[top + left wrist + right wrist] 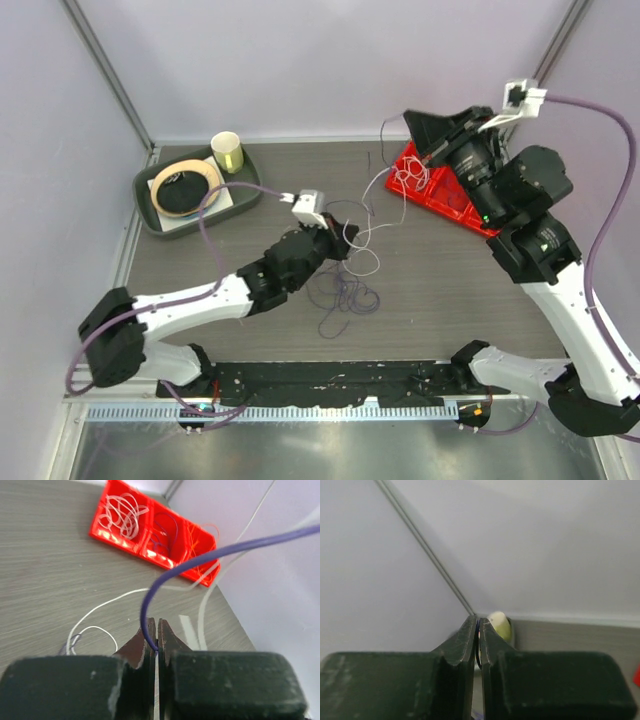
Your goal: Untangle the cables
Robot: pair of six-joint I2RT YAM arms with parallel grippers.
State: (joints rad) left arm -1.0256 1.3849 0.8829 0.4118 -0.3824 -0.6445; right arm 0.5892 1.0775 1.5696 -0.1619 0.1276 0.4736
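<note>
Partly done. Nearest, loose thin purple and white cables (343, 290) lie looped mid-table; count unclear. Left gripper (157, 630) pinches one thin purple cable (260, 542). Farther, one red plastic three-compartment tray (120, 544) holds white, purple, orange-red wires (122, 510), one colour per bin. Right gripper (478, 624) over it, jaws together.

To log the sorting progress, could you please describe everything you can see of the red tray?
The red tray, seemingly glossy plastic, is a low rectangular bin with three compartments in a row, flat on the table's far right by the wall. White cables lie in one end, purple cables the middle, orange-red cables the other end. From above the right arm hides part.
</note>
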